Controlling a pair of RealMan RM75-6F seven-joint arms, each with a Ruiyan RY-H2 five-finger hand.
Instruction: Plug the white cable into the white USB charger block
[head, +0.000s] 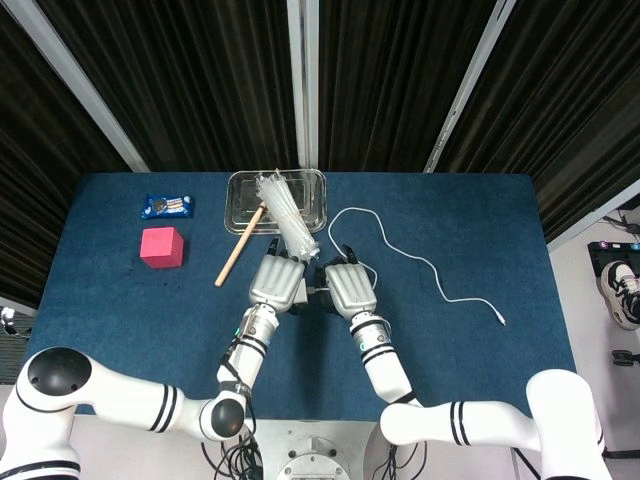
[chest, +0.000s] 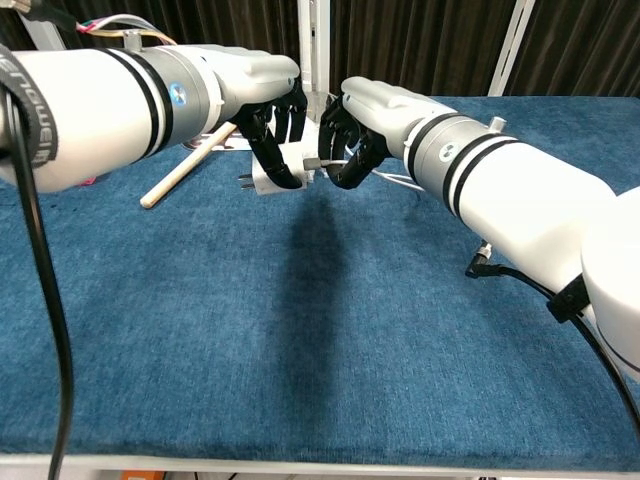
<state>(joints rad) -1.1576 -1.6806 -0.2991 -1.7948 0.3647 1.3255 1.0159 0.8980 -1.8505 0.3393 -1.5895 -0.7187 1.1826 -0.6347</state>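
1. Two hands meet mid-worktop (head: 470, 215): left hand (chest: 268, 112) grasps the white USB charger block (chest: 270, 178), lifted, port facing right for alignment.
2. Right hand (chest: 352, 128) pinches the white cable (head: 420, 262) plug (chest: 316, 161) just beside that port; not clearly seated.

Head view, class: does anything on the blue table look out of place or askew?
Mildly. A wooden stick leans slantwise, its top end over the rim of the clear tray, and a bundle of white zip ties spills out past the tray's front edge onto the cloth. Nothing looks damaged.
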